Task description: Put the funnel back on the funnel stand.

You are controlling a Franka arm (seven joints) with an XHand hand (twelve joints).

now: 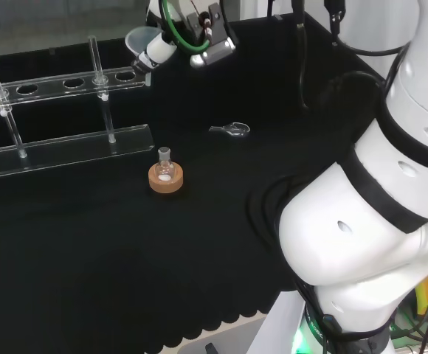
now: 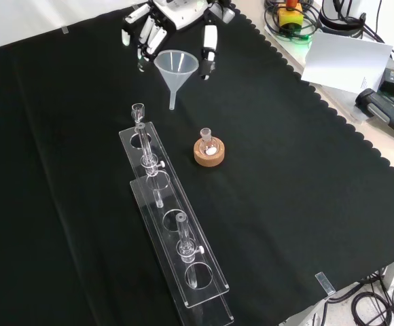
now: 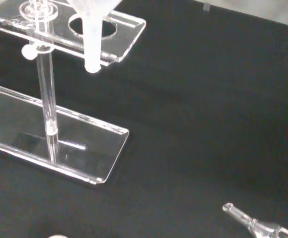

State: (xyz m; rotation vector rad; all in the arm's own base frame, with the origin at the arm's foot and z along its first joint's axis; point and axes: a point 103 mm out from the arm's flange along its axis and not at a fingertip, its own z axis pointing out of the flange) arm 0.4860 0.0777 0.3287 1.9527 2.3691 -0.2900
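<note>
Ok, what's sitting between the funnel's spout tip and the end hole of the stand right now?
Nothing. In the front view the funnel, held in the hand, hangs short of the funnel stand; between the spout and the end hole there is bare black cloth.

White arm, black-and-white hand

The arm is built of big rounded glossy white links parted by black bands, with small dark dimples in the shells and black cables trailing beside them. The hand has white fingers with black segments and tips, a green cable loop and thin red wires at its wrist.
</note>
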